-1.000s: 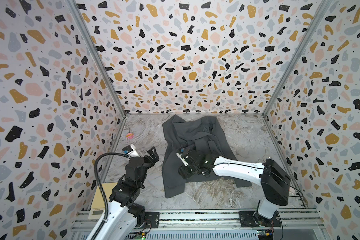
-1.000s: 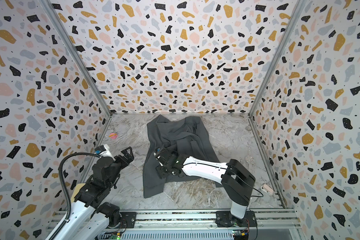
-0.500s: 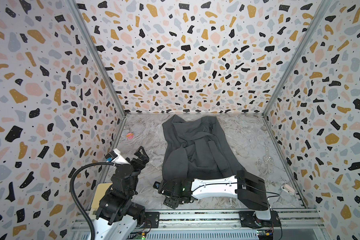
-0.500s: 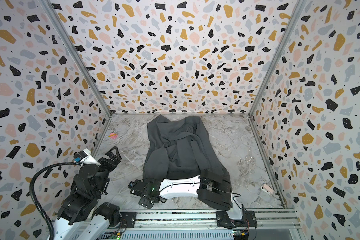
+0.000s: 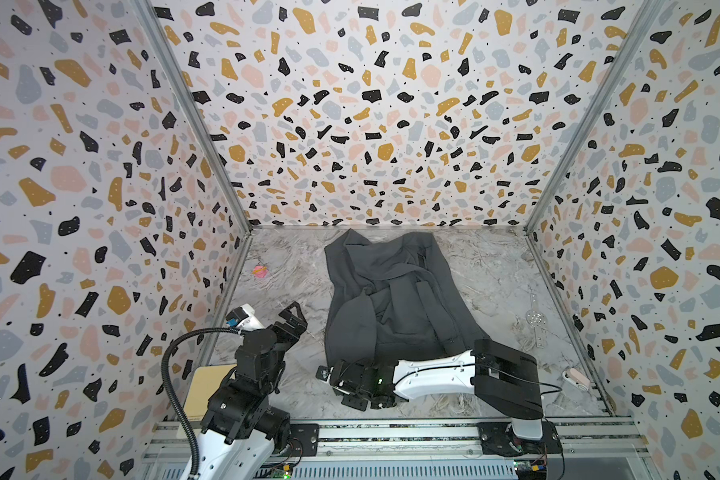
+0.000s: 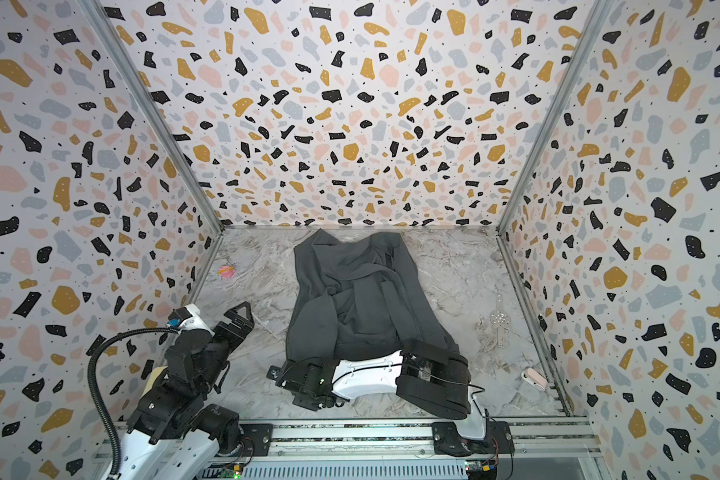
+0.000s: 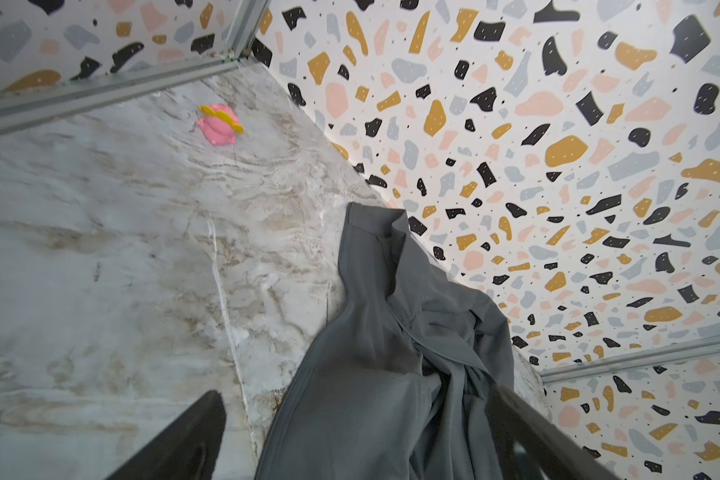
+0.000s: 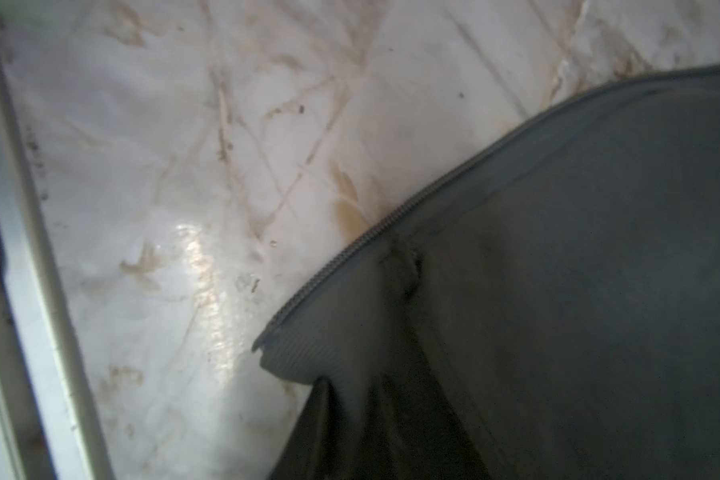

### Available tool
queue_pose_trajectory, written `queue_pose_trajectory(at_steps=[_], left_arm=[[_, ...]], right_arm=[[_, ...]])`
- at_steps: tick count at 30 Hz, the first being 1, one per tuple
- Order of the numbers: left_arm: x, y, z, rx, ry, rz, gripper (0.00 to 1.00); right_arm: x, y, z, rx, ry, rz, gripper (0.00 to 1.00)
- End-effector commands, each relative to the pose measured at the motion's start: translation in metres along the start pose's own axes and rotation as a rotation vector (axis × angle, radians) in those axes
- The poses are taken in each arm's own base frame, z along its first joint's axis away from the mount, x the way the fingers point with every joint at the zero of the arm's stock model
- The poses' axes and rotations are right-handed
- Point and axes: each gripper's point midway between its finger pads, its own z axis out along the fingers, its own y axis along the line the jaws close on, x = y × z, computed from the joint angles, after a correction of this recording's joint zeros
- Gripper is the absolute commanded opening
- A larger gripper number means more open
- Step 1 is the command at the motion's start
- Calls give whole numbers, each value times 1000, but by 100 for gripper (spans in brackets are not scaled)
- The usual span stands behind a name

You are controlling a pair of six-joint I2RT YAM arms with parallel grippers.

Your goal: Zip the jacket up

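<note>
The jacket [image 5: 391,299] lies crumpled mid-bench [image 5: 495,274], collar toward the back edge. The right claw [image 5: 337,380], pressed together, pinches its hem corner near the front edge. The left claw [image 7: 354,395] hangs spread wide, empty, near the front-left corner.

jacket [image 5: 391,299]: matt cloth | tabletop [image 5: 495,266]: glossy, marbled | rail [image 5: 391,434]: bare metal
</note>
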Motion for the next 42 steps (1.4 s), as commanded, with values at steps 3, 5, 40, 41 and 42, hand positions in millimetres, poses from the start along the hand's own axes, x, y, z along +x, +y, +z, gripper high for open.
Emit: queue_pose_trajectory(at_steps=[3, 5, 40, 41, 42], left_arm=[[37, 3, 16, 32, 139, -22, 100], [57, 2, 22, 79, 209, -26, 100], [203, -34, 28, 294, 590, -181, 46], [203, -33, 29, 289, 589, -178, 36], [203, -32, 30, 283, 588, -173, 23]], right_arm=[[22, -21, -10, -24, -39, 152, 0], [19, -28, -20, -82, -115, 265, 0], [-14, -51, -84, -634, -519, 794, 0], [-15, -52, -84, -631, -516, 795, 0], [-15, -52, -83, -624, -503, 795, 0]])
